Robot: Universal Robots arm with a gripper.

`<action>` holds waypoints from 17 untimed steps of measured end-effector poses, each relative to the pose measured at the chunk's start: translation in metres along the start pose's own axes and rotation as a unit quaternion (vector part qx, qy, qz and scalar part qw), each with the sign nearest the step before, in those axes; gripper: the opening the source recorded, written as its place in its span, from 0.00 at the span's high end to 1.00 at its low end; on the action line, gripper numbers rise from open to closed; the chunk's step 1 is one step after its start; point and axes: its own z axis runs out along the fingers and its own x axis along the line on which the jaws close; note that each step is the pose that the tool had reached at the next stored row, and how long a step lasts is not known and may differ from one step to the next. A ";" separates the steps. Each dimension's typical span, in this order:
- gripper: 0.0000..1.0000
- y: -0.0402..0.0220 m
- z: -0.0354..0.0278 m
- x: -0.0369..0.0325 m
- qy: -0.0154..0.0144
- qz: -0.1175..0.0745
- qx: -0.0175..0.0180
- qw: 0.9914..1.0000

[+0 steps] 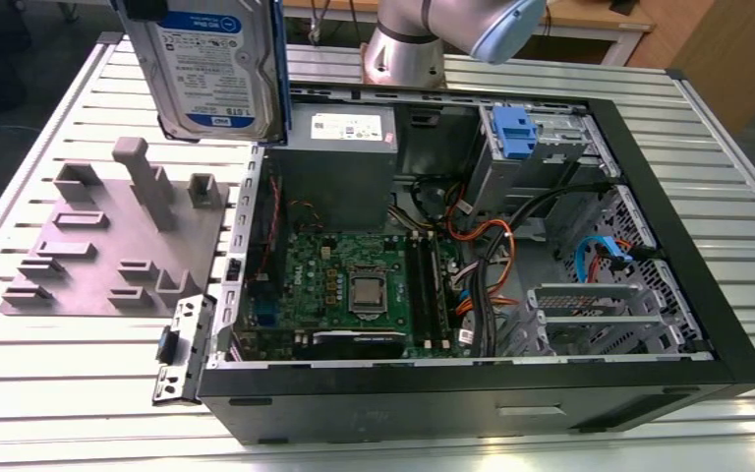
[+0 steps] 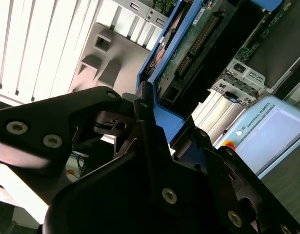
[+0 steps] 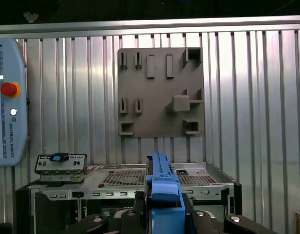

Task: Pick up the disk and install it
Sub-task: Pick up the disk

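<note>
1. Grip: The gripper [image 3: 162, 217] is clenched on the disk [image 1: 213, 69]. In both wrist views its black fingers [image 2: 149, 141] press the blue carrier from both sides.
2. Position: In the exterior view the disk hangs upright at 11 o'clock, label outward, lifted clear of the table [image 1: 36, 393]. It is above the line where the plate [image 1: 102, 256], at 9 o'clock, meets the wall of the open case [image 1: 483, 393].
3. Slip hazard: The hold appears to be on the plastic carrier near one end, not on the metal body. Judged cause of failure: the carrier flexes or pivots between the fingers, so the disk tilts or drops.
4. Strike hazard: The lower edge of the disk is near the case wall. A low or early sideways move could knock that edge and twist the disk in the grip.
5. Snag hazard: Loose cables [image 1: 483, 236] lie at the centre of the case, between the disk and the bay [image 1: 535, 147] at 1 o'clock. A corner could catch them.
6. Seating hazard: A blue part is seated in the bay, and which slot is free cannot be told. A tilted approach could jam the carrier against the rails.
7. Drop hazard: A release over the motherboard [image 1: 351, 285], at 6 o'clock from the disk, could damage both.
</note>
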 end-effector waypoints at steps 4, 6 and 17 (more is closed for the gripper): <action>0.63 -0.0022 0.0001 0.0002 0.000 0.000 0.000 1.000; 0.63 -0.0026 0.0001 0.0003 0.000 0.000 0.000 1.000; 0.63 -0.0038 0.0001 0.0002 0.000 0.000 0.000 1.000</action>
